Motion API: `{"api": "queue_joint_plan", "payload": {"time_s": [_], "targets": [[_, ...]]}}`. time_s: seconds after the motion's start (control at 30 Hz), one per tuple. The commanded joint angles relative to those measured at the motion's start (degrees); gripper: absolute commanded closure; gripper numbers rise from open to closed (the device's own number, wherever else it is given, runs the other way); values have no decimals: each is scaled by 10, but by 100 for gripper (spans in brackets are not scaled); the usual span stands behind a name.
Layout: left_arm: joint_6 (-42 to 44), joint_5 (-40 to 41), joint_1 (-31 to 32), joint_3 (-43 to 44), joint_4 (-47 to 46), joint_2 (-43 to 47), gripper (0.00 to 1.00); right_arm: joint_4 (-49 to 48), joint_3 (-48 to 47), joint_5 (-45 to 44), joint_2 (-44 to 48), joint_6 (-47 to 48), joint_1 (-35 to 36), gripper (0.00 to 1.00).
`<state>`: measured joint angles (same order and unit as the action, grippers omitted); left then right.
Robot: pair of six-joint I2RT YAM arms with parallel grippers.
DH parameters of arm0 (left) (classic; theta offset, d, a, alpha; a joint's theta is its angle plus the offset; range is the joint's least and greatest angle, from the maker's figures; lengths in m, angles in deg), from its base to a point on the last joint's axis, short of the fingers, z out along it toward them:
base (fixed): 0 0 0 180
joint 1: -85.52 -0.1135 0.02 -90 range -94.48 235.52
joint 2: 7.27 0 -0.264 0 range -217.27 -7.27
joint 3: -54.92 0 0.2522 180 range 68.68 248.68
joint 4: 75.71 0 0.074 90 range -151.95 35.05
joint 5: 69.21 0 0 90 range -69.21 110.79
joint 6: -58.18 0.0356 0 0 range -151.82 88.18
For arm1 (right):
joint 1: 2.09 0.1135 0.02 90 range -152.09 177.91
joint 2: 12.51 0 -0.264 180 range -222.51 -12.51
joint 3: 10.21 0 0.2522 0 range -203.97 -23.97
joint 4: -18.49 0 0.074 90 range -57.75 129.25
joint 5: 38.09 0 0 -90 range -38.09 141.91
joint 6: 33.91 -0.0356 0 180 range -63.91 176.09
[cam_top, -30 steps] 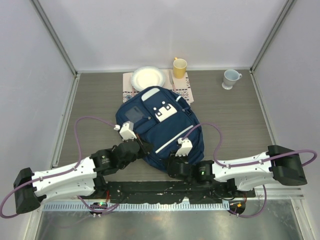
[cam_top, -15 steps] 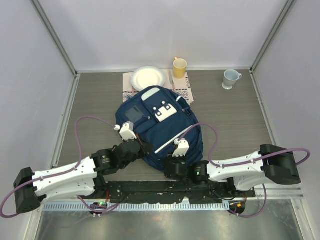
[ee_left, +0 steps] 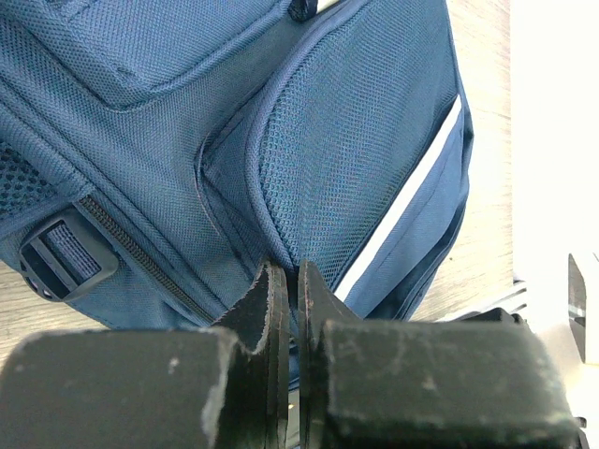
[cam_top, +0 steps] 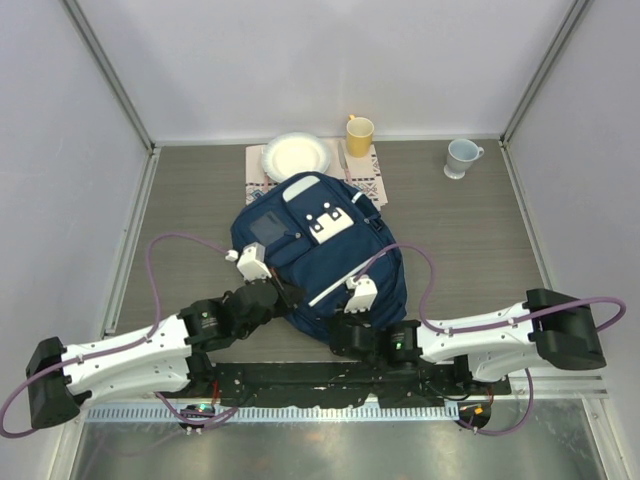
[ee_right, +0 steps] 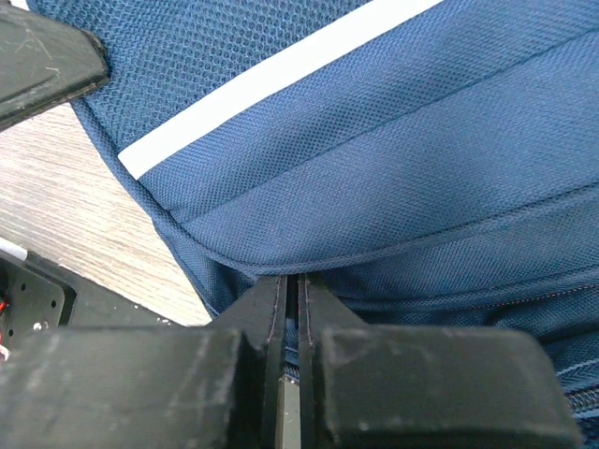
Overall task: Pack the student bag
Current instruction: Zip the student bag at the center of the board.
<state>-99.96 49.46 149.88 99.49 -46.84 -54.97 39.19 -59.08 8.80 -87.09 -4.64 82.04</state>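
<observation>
The student bag (cam_top: 318, 245), a large navy backpack with a white stripe and a white buckle patch, lies flat in the middle of the table. My left gripper (cam_top: 290, 293) is at its near left edge, shut on a fold of the bag's fabric (ee_left: 292, 267) by the front pocket. My right gripper (cam_top: 345, 322) is at the bag's near bottom edge, shut on a thin fold of the bag's fabric (ee_right: 298, 281) below the white stripe (ee_right: 271, 70). The bag fills both wrist views.
Behind the bag a white plate (cam_top: 295, 155) and a yellow cup (cam_top: 359, 132) stand on a patterned mat (cam_top: 372, 185). A pale blue mug (cam_top: 461, 156) stands at the back right. Grey walls close in the table on three sides.
My right gripper has shifted a little left along the bag's near edge, and the bag's near right corner has pulled in slightly. The left arm has barely moved.
</observation>
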Motion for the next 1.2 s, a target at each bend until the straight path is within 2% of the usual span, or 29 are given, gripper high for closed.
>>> {"api": "queue_joint_plan", "payload": {"time_s": [0.0, 0.27, 0.4, 0.57, 0.6, 0.63, 0.7, 0.73, 0.8, 0.83, 0.9, 0.93, 0.97, 1.13, 1.17], "targets": [[13, 18, 2, 20, -4, 31, 100, 56, -6, -60, 38, 46, -14, 99], [56, 45, 2, 32, 116, 70, 100, 120, 14, -81, 120, 113, -15, 99], [64, 69, 2, 50, 211, 81, 100, 171, 29, -90, 164, 92, -16, 99], [58, 81, 2, 54, 242, 100, 100, 173, 44, -73, 190, 85, -16, 99], [54, 83, 2, 55, 248, 101, 97, 152, 46, -61, 197, 103, -16, 99], [49, 84, 2, 58, 253, 102, 74, 135, 50, -50, 202, 116, -16, 99], [45, 82, 2, 67, 263, 105, 51, 86, 53, -15, 203, 144, -15, 99], [45, 82, 2, 70, 266, 108, 37, 72, 52, -5, 198, 149, -15, 99], [45, 82, 2, 81, 273, 117, 27, 48, 45, 15, 189, 152, -14, 99], [44, 82, 2, 85, 277, 119, 22, 42, 41, 19, 174, 152, -14, 99], [42, 77, 2, 100, 281, 128, 21, 35, 29, 17, 161, 151, -12, 99], [37, 73, 2, 103, 281, 129, 14, 33, 27, 15, 154, 149, -12, 99], [28, 68, 2, 108, 282, 126, 12, 28, 22, 15, 146, 148, -11, 99], [-77, -18, 9, 75, 233, 98, 11, 21, 14, -7, 139, 143, -11, 99], [-95, -18, 16, 47, 197, 96, 11, 21, 15, -9, 145, 142, -11, 99]]}}
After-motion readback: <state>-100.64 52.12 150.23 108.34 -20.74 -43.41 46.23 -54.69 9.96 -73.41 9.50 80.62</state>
